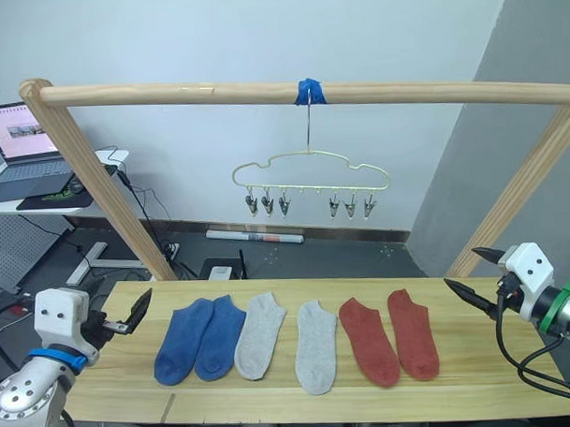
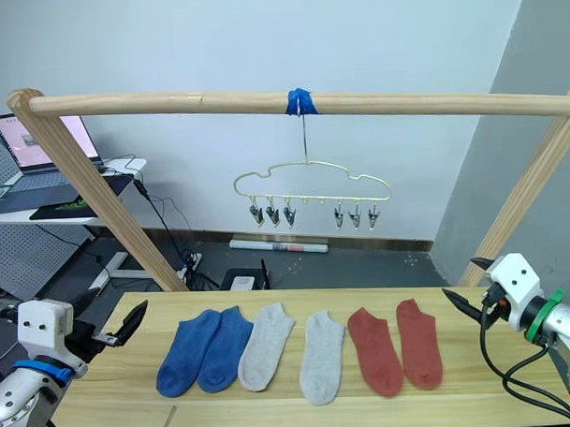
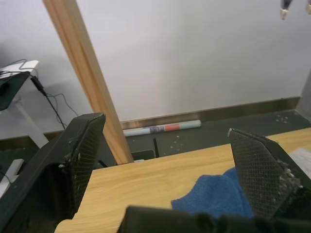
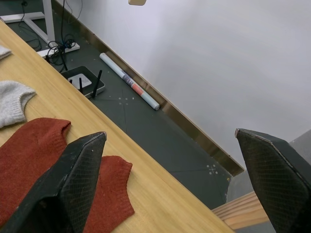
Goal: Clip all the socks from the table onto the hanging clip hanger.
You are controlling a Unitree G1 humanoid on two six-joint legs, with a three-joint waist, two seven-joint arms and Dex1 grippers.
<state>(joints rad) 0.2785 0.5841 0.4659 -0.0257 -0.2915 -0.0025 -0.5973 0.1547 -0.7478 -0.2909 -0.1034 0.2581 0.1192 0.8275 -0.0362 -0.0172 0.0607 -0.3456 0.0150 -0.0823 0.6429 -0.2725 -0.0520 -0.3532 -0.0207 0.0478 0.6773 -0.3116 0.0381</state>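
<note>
On the light wooden table [image 1: 460, 390], six ankle socks lie in a neat row, toes toward the near edge: two blue socks [image 1: 199, 339] overlapping at the left, then a light grey sock [image 1: 259, 335] touching the second blue one, another grey sock [image 1: 316, 346] a little apart, and two rust-red socks [image 1: 389, 336] side by side on the right. Above and behind them, the pale-gold clip hanger [image 1: 310, 180] hangs by its long hook from the round wooden pole [image 1: 168, 92], right at a strip of blue tape [image 1: 310, 92]; its six small clips [image 1: 267, 206] dangle in two groups of three, and every one is bare. The left gripper [image 1: 129, 318] hovers at the table's left end, jaws spread wide with nothing between them, the blue socks just ahead of it in the left wrist view. The right gripper [image 1: 473, 277] sits off the table's right end, also spread and holding nothing, pointing in toward the red socks. A laptop [image 1: 20, 138] glows on a desk at far left, and a rolled tube [image 1: 258, 236] lies on the floor by the wall.
</note>
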